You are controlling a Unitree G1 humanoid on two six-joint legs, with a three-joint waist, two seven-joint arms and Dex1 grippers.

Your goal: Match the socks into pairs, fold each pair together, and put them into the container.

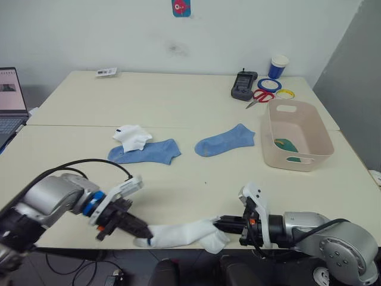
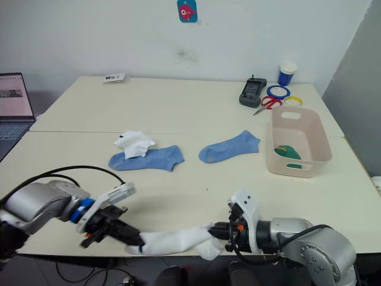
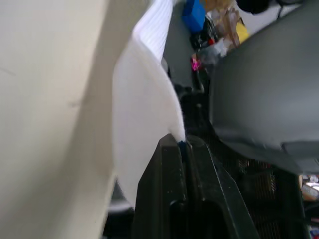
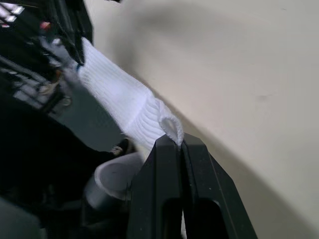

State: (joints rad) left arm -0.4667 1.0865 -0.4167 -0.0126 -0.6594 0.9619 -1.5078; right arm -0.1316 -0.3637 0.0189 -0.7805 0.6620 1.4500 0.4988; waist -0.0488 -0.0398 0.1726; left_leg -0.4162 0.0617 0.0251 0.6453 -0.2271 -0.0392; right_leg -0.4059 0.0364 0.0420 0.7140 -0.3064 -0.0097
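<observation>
A white sock (image 1: pixel 181 235) is stretched along the table's front edge, held at both ends. My left gripper (image 1: pixel 141 229) is shut on its left end, with the cloth pinched between the fingers (image 3: pixel 172 169). My right gripper (image 1: pixel 220 224) is shut on its right end (image 4: pixel 169 129). A second white sock (image 1: pixel 133 137) lies crumpled further back, on one end of a light blue sock (image 1: pixel 146 152). Another light blue sock (image 1: pixel 225 140) lies right of it. The pale pink-beige container (image 1: pixel 296 134) stands at the right with a dark green sock (image 1: pixel 287 145) inside.
At the back right are a blue-and-white cup (image 1: pixel 278 66), rings of tape (image 1: pixel 269 85), red scissors (image 1: pixel 259 96) and a black device (image 1: pixel 243 85). A laptop (image 1: pixel 11 101) sits at the far left. A small card (image 1: pixel 107 72) lies at the back edge.
</observation>
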